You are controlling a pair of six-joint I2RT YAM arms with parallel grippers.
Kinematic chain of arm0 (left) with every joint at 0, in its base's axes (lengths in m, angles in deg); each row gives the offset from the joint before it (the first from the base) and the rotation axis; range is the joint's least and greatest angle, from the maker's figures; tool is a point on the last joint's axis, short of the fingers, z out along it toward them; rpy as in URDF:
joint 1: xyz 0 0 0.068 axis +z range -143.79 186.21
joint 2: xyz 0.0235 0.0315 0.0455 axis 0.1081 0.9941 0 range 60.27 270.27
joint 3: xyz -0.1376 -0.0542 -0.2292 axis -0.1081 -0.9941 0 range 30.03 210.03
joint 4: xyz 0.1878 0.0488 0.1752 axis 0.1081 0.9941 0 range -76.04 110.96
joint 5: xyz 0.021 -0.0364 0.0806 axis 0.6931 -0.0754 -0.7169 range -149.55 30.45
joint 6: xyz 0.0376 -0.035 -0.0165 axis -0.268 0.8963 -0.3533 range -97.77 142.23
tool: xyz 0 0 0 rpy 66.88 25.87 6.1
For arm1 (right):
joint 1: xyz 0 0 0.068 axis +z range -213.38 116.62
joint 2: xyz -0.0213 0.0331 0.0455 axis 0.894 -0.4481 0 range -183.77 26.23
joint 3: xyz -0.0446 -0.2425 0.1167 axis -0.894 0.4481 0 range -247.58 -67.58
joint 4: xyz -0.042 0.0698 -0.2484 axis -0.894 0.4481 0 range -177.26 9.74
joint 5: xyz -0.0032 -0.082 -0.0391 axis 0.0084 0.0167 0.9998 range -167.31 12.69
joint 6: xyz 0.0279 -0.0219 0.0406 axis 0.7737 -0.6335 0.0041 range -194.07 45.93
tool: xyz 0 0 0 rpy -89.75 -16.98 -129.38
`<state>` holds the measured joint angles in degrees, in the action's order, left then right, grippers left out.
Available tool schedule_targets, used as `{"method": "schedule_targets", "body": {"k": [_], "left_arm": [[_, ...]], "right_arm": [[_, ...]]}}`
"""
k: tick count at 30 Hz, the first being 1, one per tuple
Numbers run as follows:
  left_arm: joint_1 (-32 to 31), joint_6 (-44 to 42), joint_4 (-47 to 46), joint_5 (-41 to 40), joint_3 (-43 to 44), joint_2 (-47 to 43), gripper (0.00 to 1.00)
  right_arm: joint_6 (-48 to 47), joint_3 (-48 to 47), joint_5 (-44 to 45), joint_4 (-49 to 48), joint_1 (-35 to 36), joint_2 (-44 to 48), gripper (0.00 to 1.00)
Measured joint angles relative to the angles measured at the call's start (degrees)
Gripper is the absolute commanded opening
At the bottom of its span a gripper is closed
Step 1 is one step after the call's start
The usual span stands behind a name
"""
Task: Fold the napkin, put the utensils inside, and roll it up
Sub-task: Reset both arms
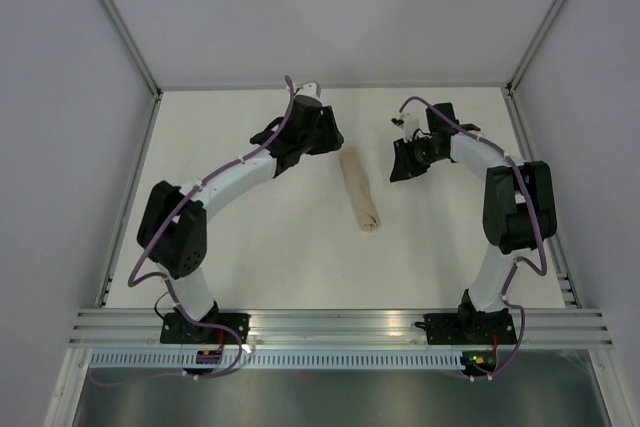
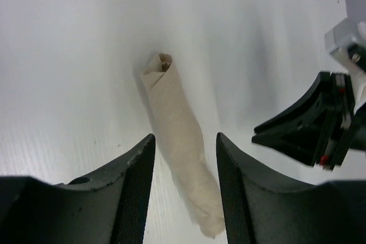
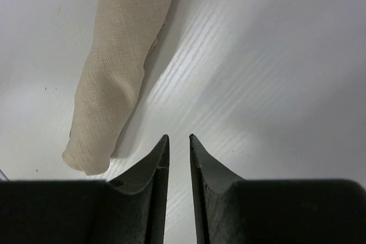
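The beige napkin (image 1: 360, 192) lies rolled into a slim tube on the white table, running near to far. The fork is hidden; no tines or handle show. My left gripper (image 1: 328, 142) is open and empty. It hangs over the roll, whose near end shows between its fingers in the left wrist view (image 2: 184, 136), with the napkin (image 2: 177, 124) stretching away to an open spiral end. My right gripper (image 1: 402, 165) is to the right of the roll, apart from it. Its jaws (image 3: 178, 136) are nearly shut on nothing, with the napkin (image 3: 120, 67) to their left.
The right gripper's black fingers (image 2: 297, 130) show at the right of the left wrist view. White walls with metal posts (image 1: 120, 17) stand left, right and behind. An aluminium rail (image 1: 340, 325) runs along the near edge by the arm bases.
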<state>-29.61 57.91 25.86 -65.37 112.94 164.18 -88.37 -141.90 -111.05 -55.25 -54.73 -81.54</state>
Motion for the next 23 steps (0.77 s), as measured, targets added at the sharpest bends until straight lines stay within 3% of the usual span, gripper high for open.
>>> {"method": "schedule_targets", "body": {"k": [13, 23], "left_arm": [[0.85, -7.82, 5.22, -1.29, -21.11, -39.74, 0.61], [0.87, -10.12, 9.6, -1.55, -26.84, -48.37, 0.64]], "right_arm": [[0.17, -0.85, -3.8, 1.44, -18.38, 19.02, 0.32], [0.48, 4.26, -1.14, -0.98, -23.91, 31.3, 0.36]]}}
